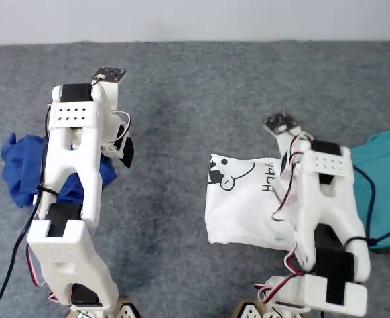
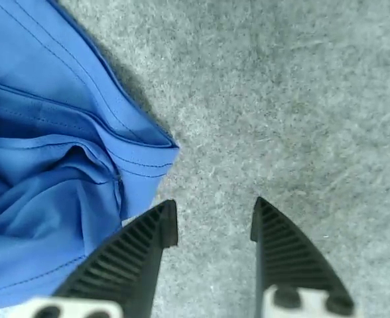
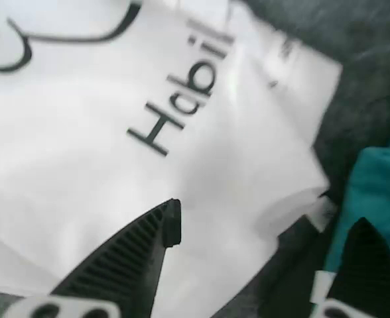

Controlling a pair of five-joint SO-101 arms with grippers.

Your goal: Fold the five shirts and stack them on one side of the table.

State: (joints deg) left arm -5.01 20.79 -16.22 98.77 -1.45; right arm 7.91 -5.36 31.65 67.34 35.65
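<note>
the grey table (image 1: 195, 86) carries everything, and my two arms stand at its near edge. the white shirt (image 1: 241, 205) is the biggest cloth, lying flat as a rough rectangle on the right half of the table, towards the near edge, with a black line drawing and lettering on top. my right arm crosses its right side. the teal shirt (image 1: 381, 179) lies at the right edge, just beside the white one. the blue shirt (image 1: 19, 169) is a crumpled heap at the left edge, partly under my left arm.

from above, the blue shirt is a rumpled lump. my left wrist view gives its stitched hem and folds (image 2: 56, 152) up close. my right wrist view gives the white shirt's border (image 3: 182, 152) and the teal cloth (image 3: 374, 185), with a dark strip between them.

my left pincer (image 2: 213, 212) is spread, holding nothing, over bare table, with one finger just beside the blue hem. my right pincer (image 3: 268, 215) is spread wide, holding nothing, with one finger over the white shirt and the other towards the teal.
</note>
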